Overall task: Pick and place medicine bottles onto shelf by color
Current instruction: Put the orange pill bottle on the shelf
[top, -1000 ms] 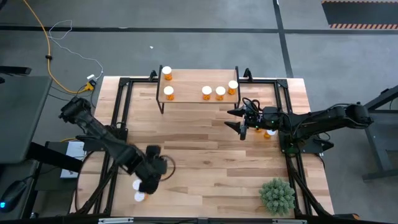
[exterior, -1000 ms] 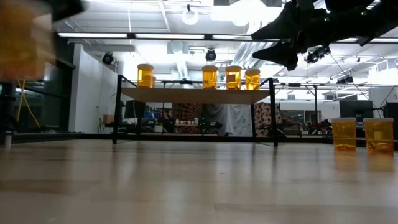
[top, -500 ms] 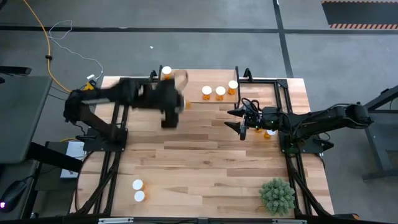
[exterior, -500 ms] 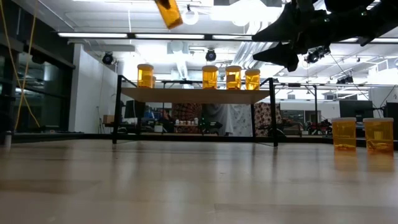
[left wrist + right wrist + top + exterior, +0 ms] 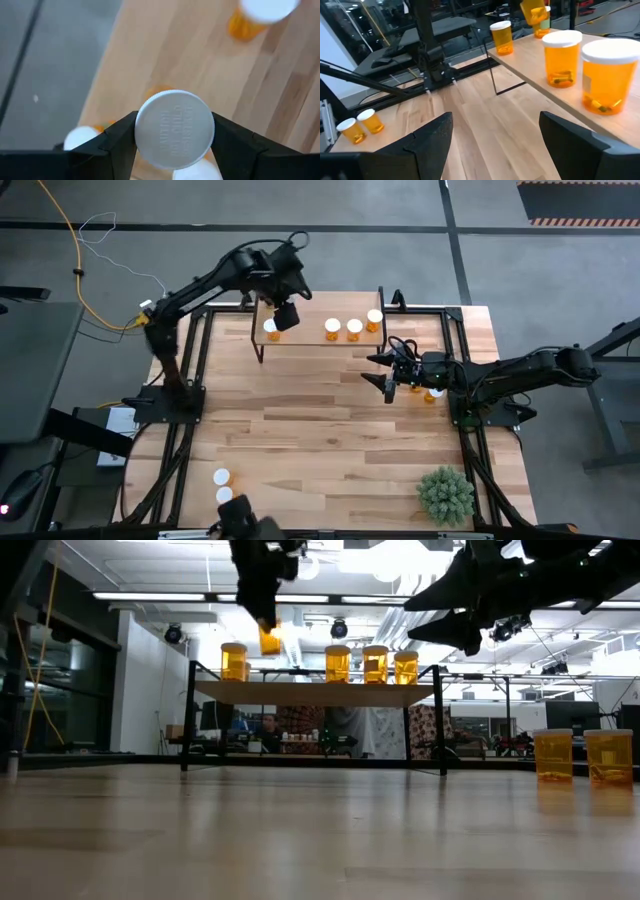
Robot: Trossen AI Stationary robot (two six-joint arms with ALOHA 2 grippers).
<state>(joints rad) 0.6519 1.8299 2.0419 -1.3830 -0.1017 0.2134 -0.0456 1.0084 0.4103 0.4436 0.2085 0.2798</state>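
Medicine bottle (image 5: 174, 128), white cap up, sits clamped in the left gripper (image 5: 284, 314) above the left end of the shelf (image 5: 310, 338), just over a bottle already standing there (image 5: 270, 329). In the low view the carried bottle (image 5: 269, 639) hangs clear of the board. The likely trouble is crowding: lowered straight down, it could strike the neighbour's cap or knock it off the shelf's left edge; released while tilted, it could topple and roll. The right gripper (image 5: 388, 377) waits with fingers spread wide off the shelf's right end, near two bottles (image 5: 552, 755) by the table's right edge.

Three more bottles (image 5: 353, 328) stand toward the shelf's right end. Two bottles (image 5: 222, 478) remain at the plank table's (image 5: 330, 450) near left corner, a spiky green plant (image 5: 445, 494) at its near right corner. Grey floor surrounds the table, with a yellow cable (image 5: 70, 250) trailing across it.
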